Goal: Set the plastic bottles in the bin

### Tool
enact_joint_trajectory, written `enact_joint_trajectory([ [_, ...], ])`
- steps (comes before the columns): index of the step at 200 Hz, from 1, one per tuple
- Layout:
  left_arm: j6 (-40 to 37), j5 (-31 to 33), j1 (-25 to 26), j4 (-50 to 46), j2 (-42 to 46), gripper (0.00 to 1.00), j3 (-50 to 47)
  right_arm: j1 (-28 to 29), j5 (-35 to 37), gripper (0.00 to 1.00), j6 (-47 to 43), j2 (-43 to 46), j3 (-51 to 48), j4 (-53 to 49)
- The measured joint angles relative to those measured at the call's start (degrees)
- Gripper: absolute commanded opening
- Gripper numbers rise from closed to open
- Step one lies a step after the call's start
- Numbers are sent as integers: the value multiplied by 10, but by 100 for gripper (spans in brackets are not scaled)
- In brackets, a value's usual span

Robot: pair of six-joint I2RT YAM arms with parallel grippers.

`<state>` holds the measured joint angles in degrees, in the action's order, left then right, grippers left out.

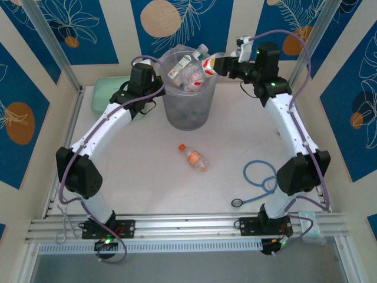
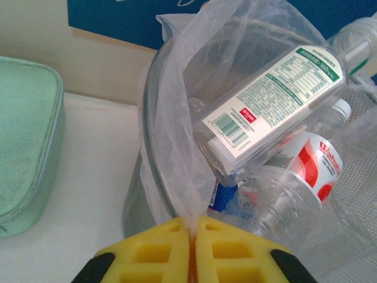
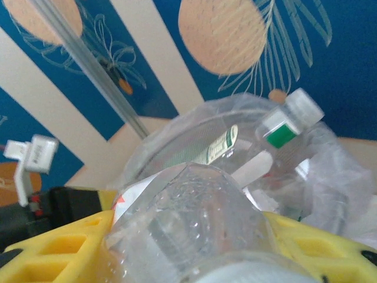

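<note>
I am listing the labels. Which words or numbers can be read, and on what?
"Waha", rest unclear: on the red-and-white bottle in the bin.
Green-labelled bottle: barcode and fine print, too small to read.
Nothing else is readable.

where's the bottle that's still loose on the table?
Top view: the orange-capped bottle lies on its side about midway across the table, on the near side of the bin, with the blue stethoscope to its right.
</note>
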<state>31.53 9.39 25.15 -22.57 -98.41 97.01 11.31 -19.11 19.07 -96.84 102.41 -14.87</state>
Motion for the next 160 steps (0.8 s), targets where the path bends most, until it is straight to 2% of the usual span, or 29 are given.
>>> enact_joint_trajectory([
  [48, -6, -32, -7, -40, 0, 12, 21, 21, -26, 40, -44, -90, 74, -67],
  [90, -2, -36, -8, -31, 1, 17, -11, 26, -62, 39, -54, -163, 136, -101],
  [160, 15, -39, -10, 5, 7, 19, -57, 42, -58, 39, -28, -169, 94, -24],
])
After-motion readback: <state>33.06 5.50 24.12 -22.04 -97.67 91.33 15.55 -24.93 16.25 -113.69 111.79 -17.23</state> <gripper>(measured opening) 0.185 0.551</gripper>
